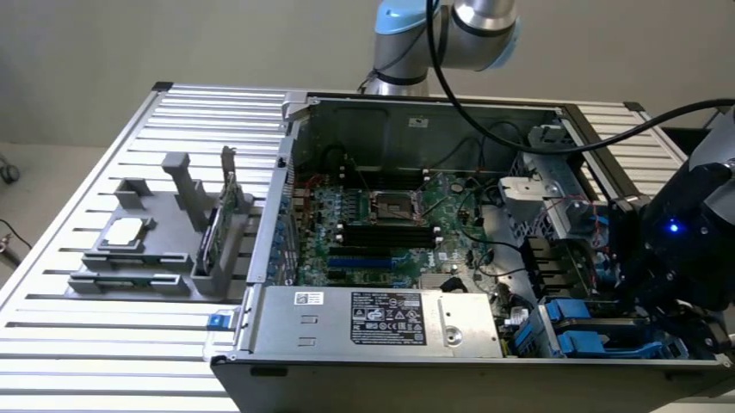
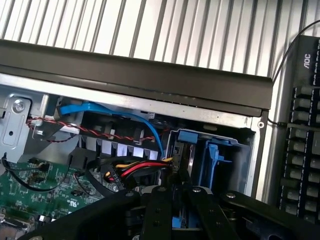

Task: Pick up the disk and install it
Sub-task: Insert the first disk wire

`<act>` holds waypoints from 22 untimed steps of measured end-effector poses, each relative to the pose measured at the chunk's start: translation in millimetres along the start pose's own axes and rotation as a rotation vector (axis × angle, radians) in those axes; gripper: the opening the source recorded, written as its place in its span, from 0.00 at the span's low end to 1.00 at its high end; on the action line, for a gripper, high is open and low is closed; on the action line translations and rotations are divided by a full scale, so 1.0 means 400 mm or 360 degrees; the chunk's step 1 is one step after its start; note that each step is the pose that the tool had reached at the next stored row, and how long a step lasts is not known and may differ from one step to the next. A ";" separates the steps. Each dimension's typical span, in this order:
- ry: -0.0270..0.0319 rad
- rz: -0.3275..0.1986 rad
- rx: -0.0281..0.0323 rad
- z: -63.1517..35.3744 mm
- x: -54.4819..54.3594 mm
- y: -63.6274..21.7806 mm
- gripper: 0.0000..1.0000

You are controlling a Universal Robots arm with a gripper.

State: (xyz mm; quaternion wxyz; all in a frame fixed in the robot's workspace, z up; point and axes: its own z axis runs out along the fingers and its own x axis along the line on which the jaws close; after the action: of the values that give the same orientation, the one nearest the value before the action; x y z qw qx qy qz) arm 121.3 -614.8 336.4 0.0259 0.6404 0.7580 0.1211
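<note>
- On the slatted worktop (image 1: 92, 335), toward the exterior view's left edge, we see a grey holder (image 1: 161, 249) carrying a small square silver chip (image 1: 124, 231) and a thin green card (image 1: 216, 225) standing upright.
- The open computer case (image 1: 379, 323) lies on the worktop's middle; its green motherboard (image 1: 379, 224) faces up and a silver power supply (image 1: 373, 318) sits along its near wall.
- At the case's corner on the exterior view's right we see blue drive carriers (image 1: 580, 331) in the bay.
- The gripper (image 2: 175, 200) hangs over that bay; in the wrist view its black fingers (image 2: 159, 210) stand close together, clamped on the disk (image 2: 176, 221), of which we see a blue edge between them.
- The disk sits just in front of the blue bay frame (image 2: 212, 155), beside the red, yellow and black cable bundle (image 2: 135, 170).
- A black keyboard (image 2: 300, 145) lies outside the case wall.
</note>
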 end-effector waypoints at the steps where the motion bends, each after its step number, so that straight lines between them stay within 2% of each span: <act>1: -0.00009 0.0004 -0.00005 0.000 0.000 0.000 0.18; 5: -0.00055 0.0025 -0.00031 0.000 0.000 0.000 0.18; 10: -0.00235 0.0105 -0.00126 0.000 0.000 0.000 0.18; 14: -0.00321 0.0142 -0.00169 0.000 0.001 -0.001 0.18; 22: -0.00344 0.0155 -0.00185 0.002 0.014 -0.001 0.18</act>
State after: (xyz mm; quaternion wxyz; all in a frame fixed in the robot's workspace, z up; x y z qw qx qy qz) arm 120.1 -609.3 336.2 0.0319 0.6775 0.7250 0.1197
